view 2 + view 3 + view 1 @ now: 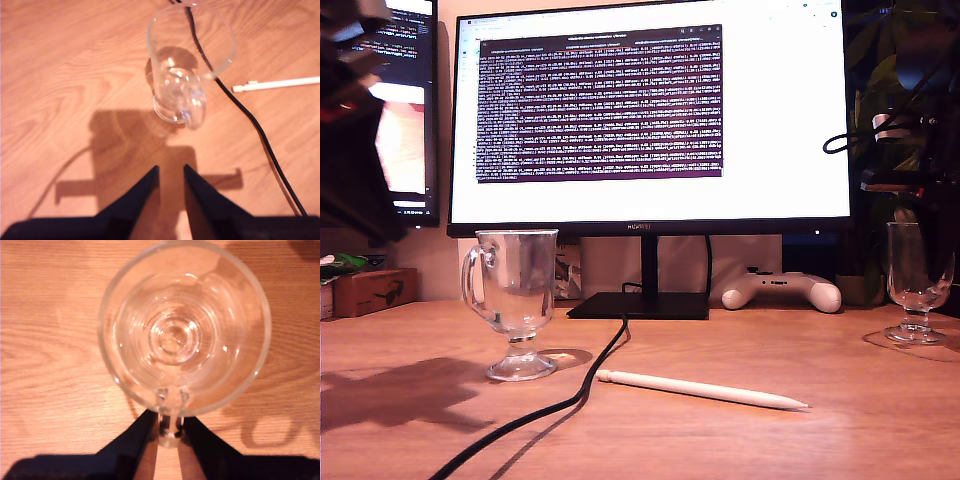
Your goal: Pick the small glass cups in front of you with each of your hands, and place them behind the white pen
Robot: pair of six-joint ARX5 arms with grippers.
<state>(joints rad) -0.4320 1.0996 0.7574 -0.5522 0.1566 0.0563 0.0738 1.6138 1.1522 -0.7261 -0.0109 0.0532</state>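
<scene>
While both cups stand upright on the wooden desk (840,360), one (517,300) just beside the white pen (700,389), my first gripper (171,172) hangs slightly parted and empty, and my second gripper (170,416) straddles the other cup's (184,325) handle, grip uncertain.

first tool (171,170): jaws slightly parted, empty, held above the surface | second tool (169,417): jaws narrowly parted
</scene>
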